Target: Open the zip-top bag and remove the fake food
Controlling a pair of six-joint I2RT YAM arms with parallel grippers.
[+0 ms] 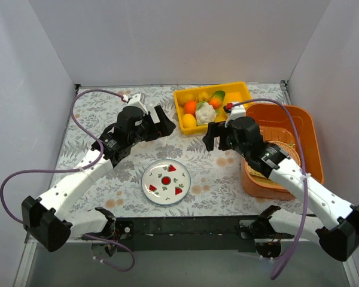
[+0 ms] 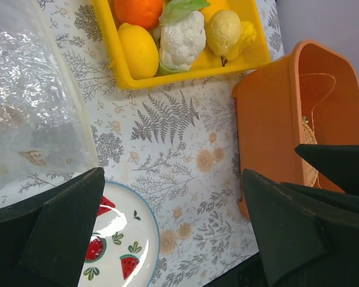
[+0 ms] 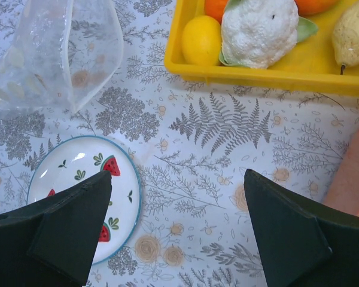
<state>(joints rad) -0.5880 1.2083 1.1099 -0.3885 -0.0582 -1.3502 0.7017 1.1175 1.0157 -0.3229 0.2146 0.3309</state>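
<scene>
On the table [image 3: 227,128], zip-top bag [image 3: 60,54], fake food [image 3: 257,30] in tray [image 3: 275,78], left gripper [image 2: 172,173] wide, right gripper [image 3: 178,176] wide

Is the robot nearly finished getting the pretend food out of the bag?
Not nearly finished. Done: nothing yet; the zip-top bag lies see-through on the table with food still in it, and other fake food sits in the yellow tray. In hand: nothing; both arms' jaws stand open. Left: open the bag and take the fake food out.
</scene>
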